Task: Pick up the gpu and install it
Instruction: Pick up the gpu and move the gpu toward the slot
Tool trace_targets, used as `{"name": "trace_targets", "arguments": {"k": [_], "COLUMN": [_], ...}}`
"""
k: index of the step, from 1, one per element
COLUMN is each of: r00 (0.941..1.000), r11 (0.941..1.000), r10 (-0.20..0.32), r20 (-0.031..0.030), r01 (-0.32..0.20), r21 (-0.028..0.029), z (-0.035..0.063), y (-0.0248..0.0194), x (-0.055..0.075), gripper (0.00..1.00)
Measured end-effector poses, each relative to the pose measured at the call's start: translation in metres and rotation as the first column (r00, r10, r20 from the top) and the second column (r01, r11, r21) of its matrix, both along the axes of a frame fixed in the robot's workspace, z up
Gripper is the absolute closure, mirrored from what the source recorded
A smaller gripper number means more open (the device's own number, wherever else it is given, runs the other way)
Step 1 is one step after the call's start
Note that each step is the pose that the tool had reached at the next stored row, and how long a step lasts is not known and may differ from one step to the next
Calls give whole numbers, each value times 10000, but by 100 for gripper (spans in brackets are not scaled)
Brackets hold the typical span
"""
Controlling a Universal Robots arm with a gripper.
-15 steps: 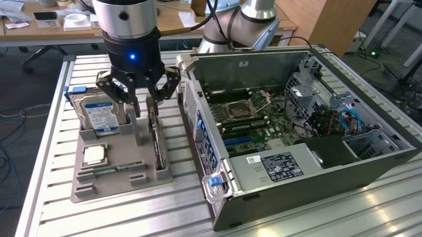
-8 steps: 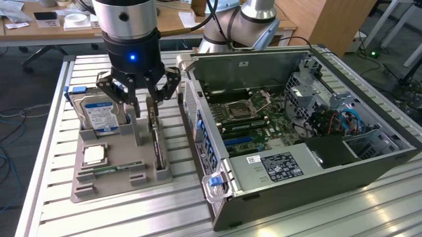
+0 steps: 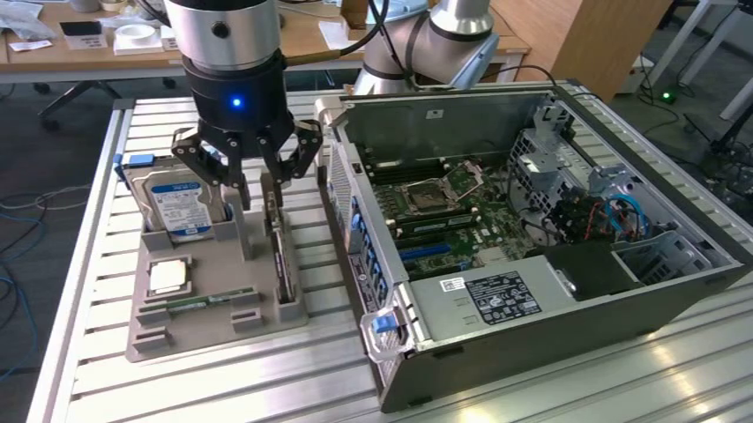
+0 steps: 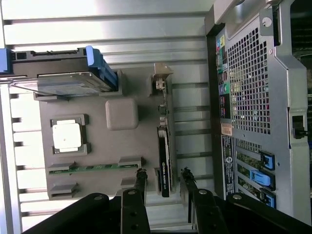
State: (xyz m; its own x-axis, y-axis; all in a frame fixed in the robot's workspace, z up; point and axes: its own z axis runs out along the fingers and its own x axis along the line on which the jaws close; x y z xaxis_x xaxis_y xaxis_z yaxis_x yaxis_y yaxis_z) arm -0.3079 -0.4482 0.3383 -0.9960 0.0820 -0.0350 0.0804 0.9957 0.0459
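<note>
The gpu (image 3: 280,260) is a thin black card standing on edge in a slot of the grey holder tray (image 3: 218,328), with its pale metal bracket at the far end. My gripper (image 3: 261,194) hangs straight above it, open. In the wrist view the two fingertips (image 4: 141,175) sit on either side of the near end of the gpu (image 4: 163,156), with a gap showing on each side. My gripper (image 4: 163,174) holds nothing. The open computer case (image 3: 530,220) lies on its side at the exterior view's right, with the motherboard (image 3: 447,211) exposed.
In the same tray stand a silver hard drive (image 3: 176,207) with a blue-white label, a square processor (image 3: 168,276) and a green memory stick (image 3: 200,302). The case's perforated rear panel (image 4: 253,97) is close beside the tray. The slatted metal table (image 3: 94,264) runs to an edge at the exterior view's left.
</note>
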Motion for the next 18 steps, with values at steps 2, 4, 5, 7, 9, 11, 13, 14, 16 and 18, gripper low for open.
{"name": "trace_targets", "arguments": {"k": [2,4,5,7,9,11,13,14,16,18], "r00": [10000,10000,10000,10000,10000,10000,10000,10000,10000,10000], "r11": [10000,10000,10000,10000,10000,10000,10000,10000,10000,10000], "r10": [0,-1,0,0,0,0,0,0,0,0], "r20": [0,4,2,1,0,-1,1,0,1,0], "r01": [0,1,0,0,0,0,0,0,0,0], "r21": [0,4,2,2,0,-1,1,1,1,0], "z": [0,-17,-34,-69,-106,-142,-178,-196,-232,-259], "y": [0,0,0,0,0,0,0,0,0,0], "x": [0,0,0,0,0,0,0,0,0,0], "gripper": [58,58,58,58,58,58,58,58,58,58]}}
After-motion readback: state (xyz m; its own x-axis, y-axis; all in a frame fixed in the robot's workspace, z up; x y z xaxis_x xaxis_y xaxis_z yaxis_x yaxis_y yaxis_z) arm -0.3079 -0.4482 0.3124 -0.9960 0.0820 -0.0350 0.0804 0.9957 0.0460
